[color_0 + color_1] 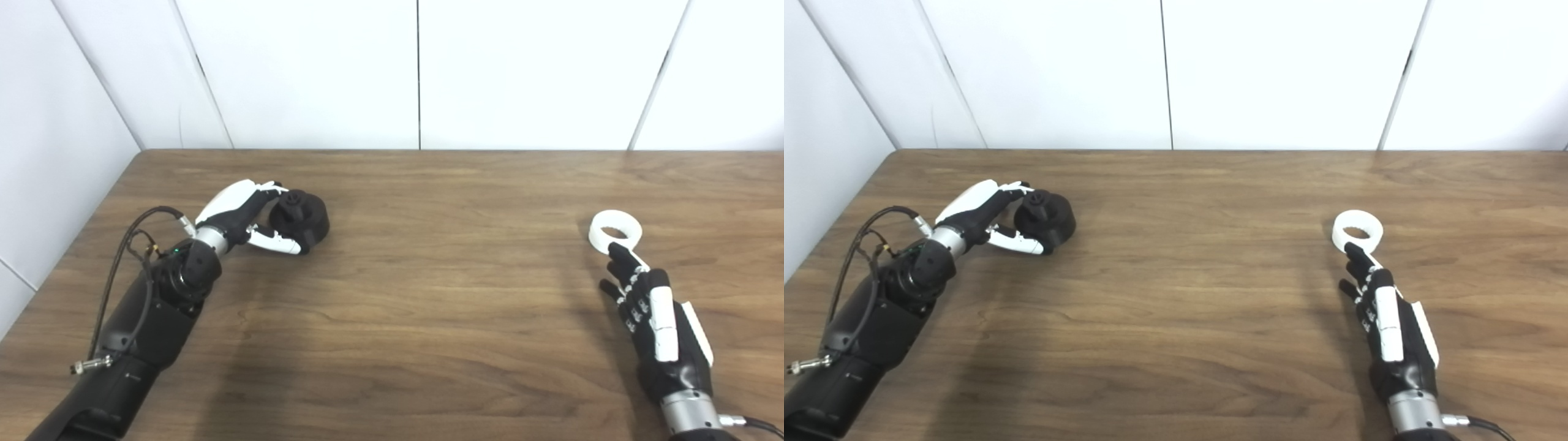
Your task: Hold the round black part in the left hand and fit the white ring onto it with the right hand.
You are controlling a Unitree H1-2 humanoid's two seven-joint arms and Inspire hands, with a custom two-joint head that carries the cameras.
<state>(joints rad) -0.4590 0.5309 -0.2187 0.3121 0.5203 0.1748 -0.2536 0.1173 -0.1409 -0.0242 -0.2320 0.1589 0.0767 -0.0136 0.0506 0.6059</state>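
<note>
The round black part [303, 219] rests on the wooden table [429, 294] at the left. My left hand [245, 214] wraps it from the left, with its fingers [269, 188] at its far left side and the thumb against the near side. The white ring [615, 229] is held up above the table at the right. My right hand [643, 306] holds the ring, its fingers [620, 256] stretched out with the tips at the ring's near edge.
White wall panels [416, 73] close off the table's far edge, and another panel runs along its left side. A black cable [131, 236] loops off my left forearm.
</note>
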